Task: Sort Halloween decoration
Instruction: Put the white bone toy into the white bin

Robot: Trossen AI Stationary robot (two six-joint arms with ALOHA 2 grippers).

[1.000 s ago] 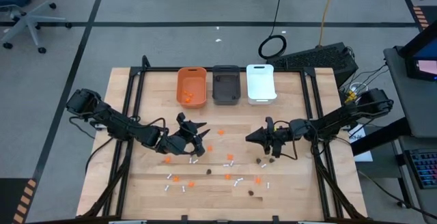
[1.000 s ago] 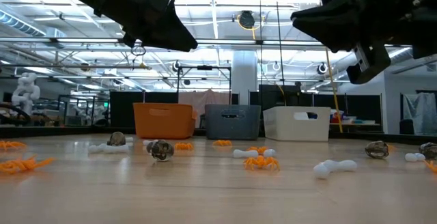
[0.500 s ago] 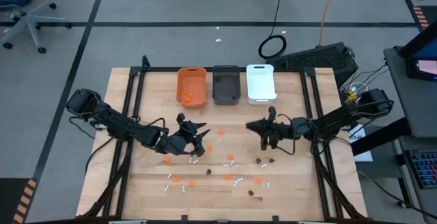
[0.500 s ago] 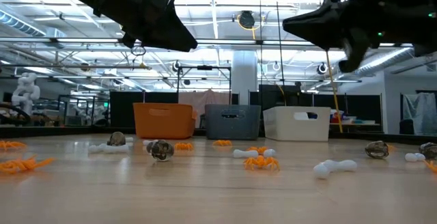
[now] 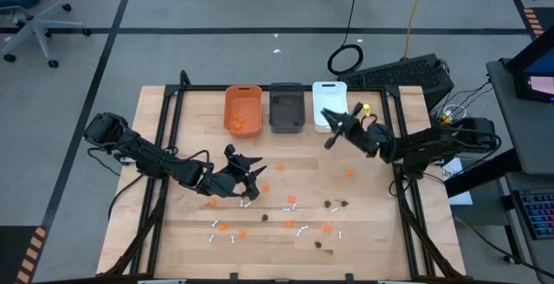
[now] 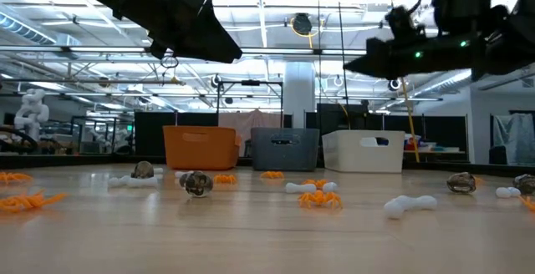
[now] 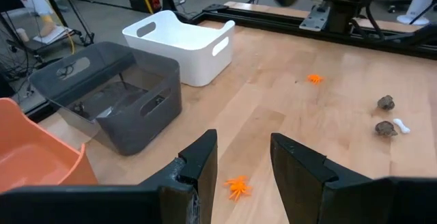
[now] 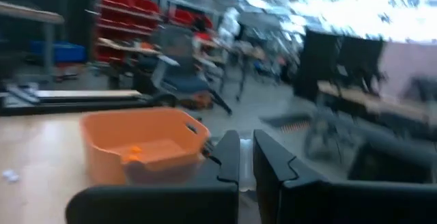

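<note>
The Halloween decoration lies loose on the wooden table: orange blobs [image 5: 349,172], dark lumps [image 5: 329,204] and small white sticks [image 5: 303,230]. My left gripper [image 7: 242,161] hovers open over the table's left middle [image 5: 251,177], with an orange blob [image 7: 237,186] on the wood below and beyond its fingers. My right gripper [image 5: 329,121] is shut and raised at the near edge of the white bin [image 5: 330,102], pointing about level [image 6: 351,63]. I see a small white stick between its fingers [image 8: 246,157].
Three bins stand in a row at the far edge: orange [image 5: 243,109] with orange pieces inside, dark grey [image 5: 286,106] and white. Black rails [image 5: 170,145] run along both table sides. Most pieces lie in the table's near half.
My right gripper has swung from above the dark lumps at the table's right middle toward the far edge, up to the white bin, rolling about its own axis on the way. Its fingers have stayed shut. The pieces on the table have not moved.
</note>
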